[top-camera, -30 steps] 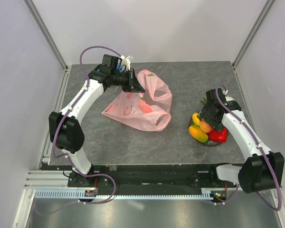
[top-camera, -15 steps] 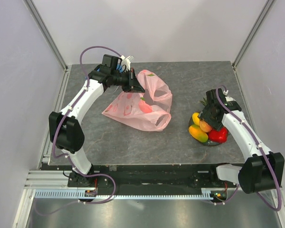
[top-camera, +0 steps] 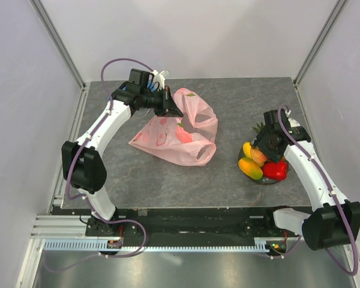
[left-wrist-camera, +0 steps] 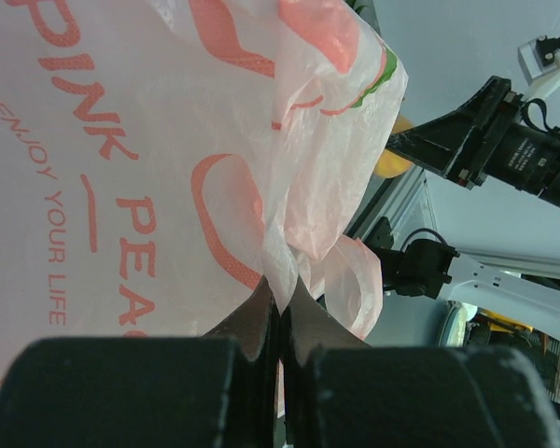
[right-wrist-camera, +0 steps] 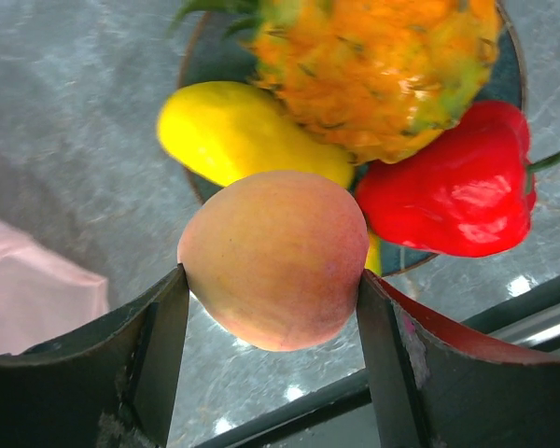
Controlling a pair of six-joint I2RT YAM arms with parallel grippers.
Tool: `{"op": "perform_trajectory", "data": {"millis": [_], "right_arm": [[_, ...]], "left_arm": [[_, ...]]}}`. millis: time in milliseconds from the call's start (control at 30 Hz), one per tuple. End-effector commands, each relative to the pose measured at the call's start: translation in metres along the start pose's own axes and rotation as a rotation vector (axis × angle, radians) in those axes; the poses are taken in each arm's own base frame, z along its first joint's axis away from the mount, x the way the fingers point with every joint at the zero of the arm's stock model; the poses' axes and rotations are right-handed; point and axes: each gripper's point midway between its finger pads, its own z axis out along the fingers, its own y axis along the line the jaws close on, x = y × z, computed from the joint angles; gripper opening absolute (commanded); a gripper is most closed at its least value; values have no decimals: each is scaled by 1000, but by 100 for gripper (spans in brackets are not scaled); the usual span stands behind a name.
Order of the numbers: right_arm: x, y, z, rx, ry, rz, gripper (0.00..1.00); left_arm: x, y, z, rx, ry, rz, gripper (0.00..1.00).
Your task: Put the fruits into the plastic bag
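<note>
Bearing "ENJOY YOUR LIFE": plastic bag (left-wrist-camera: pixel 149 140)

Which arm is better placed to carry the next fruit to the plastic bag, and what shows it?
Right. The right gripper has the peach between its fingers, just above the other fruits on the dark plate. The left gripper is shut on the edge of the plastic bag.

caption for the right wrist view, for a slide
Right gripper closed on the peach, with the pineapple, yellow mango and red fruit on the dark plate behind it.
</note>
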Motion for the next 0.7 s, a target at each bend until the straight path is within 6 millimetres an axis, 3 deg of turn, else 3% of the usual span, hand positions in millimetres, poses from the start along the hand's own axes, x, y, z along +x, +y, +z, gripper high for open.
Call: {"op": "perform_trajectory", "data": {"millis": [0, 67, 200, 367, 467, 500, 667], "right_arm": [[-14, 23, -28, -124, -17, -13, 19], [-18, 34, -37, -191, -29, -21, 14], [-27, 84, -61, -471, -71, -19, 8], [-15, 114, -56, -544, -60, -84, 5], [0, 142, -57, -611, -34, -126, 4], [14, 152, -56, -621, -7, -160, 4], [52, 168, -52, -625, 68, -227, 1]], "left_arm": [[-1, -10, 3, 56, 5, 25, 2], [0, -11, 4, 62, 10, 23, 2], [3, -18, 8, 110, 28, 29, 2], [6, -30, 11, 166, 50, 33, 2], [8, -33, 11, 178, 58, 29, 2], [9, -33, 12, 178, 58, 26, 2], [2, -33, 12, 157, 16, 12, 2]]}}
